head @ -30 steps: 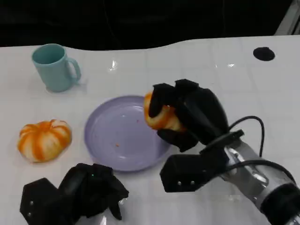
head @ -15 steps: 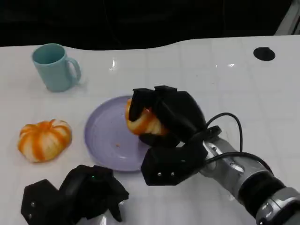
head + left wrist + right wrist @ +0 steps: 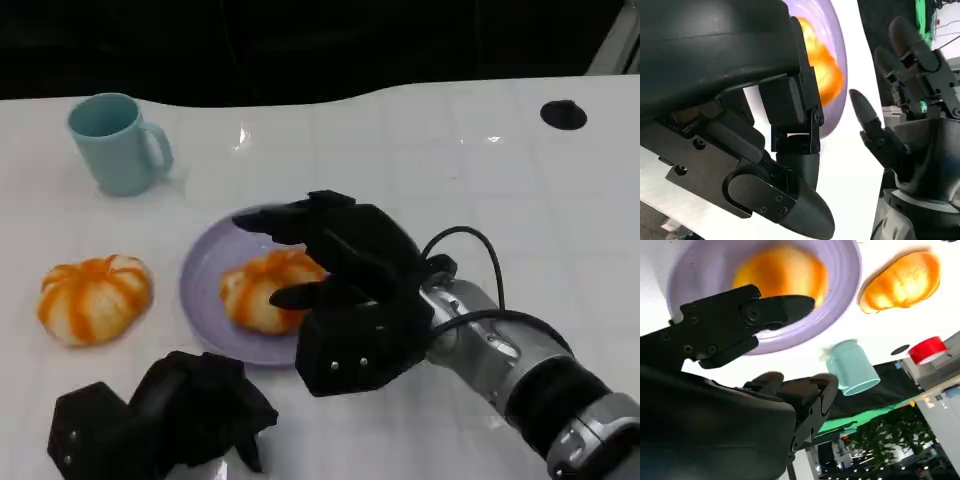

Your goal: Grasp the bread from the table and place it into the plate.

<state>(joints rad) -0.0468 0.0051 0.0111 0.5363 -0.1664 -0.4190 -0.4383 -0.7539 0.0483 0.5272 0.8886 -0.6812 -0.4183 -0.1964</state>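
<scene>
Head view, nearest first: the left hand (image 3: pixel 165 420) sits low at the table's (image 3: pixel 420 150) front edge, just short of the lavender plate (image 3: pixel 205 275); its fingers look curled in on nothing, though the dark shapes are hard to read. Beyond it, the bread (image 3: pixel 268 288), an orange-glazed roll, lies in the plate, near the plate's middle. The right hand (image 3: pixel 335 270) hovers over the plate's right rim with fingers spread apart, arched above and beside the bread; whether a fingertip touches the bread I cannot tell. A second orange striped bun (image 3: pixel 95 298) lies left of the plate, apart from it. Farther back and left of the plate stands a teal mug (image 3: pixel 112 142).
</scene>
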